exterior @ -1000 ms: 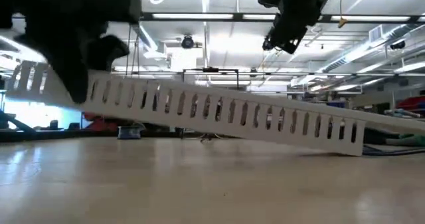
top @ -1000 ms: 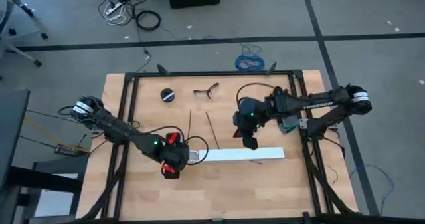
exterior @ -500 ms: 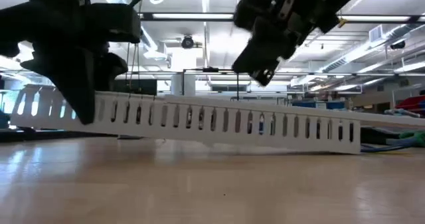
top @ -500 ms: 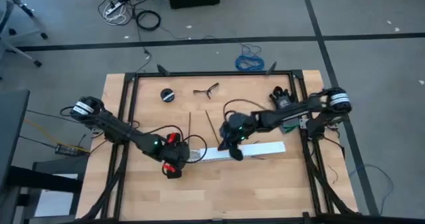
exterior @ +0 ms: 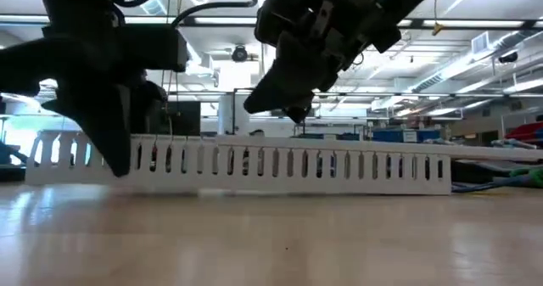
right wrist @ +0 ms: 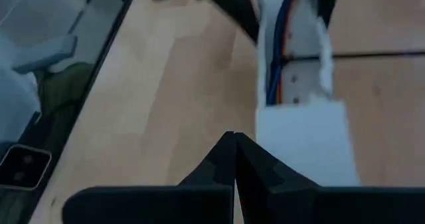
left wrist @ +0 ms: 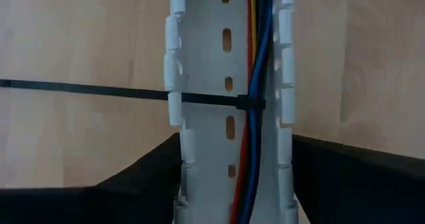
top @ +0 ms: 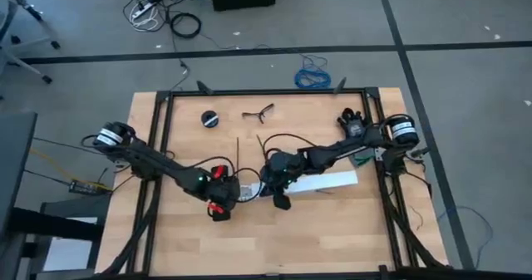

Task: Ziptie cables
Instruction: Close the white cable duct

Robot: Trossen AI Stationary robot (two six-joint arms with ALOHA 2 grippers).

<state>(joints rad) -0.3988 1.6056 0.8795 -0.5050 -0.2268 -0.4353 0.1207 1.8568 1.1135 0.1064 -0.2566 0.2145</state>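
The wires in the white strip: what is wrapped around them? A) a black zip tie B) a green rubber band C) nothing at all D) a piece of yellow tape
A: in the left wrist view a thin black zip tie crosses the white strip and loops around the wires lying inside it.

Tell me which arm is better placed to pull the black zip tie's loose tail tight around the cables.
Right. The left gripper is clamped on the white strip, steadying it. The right gripper is free, shut, close to the zip tie round the cables; it must open first.
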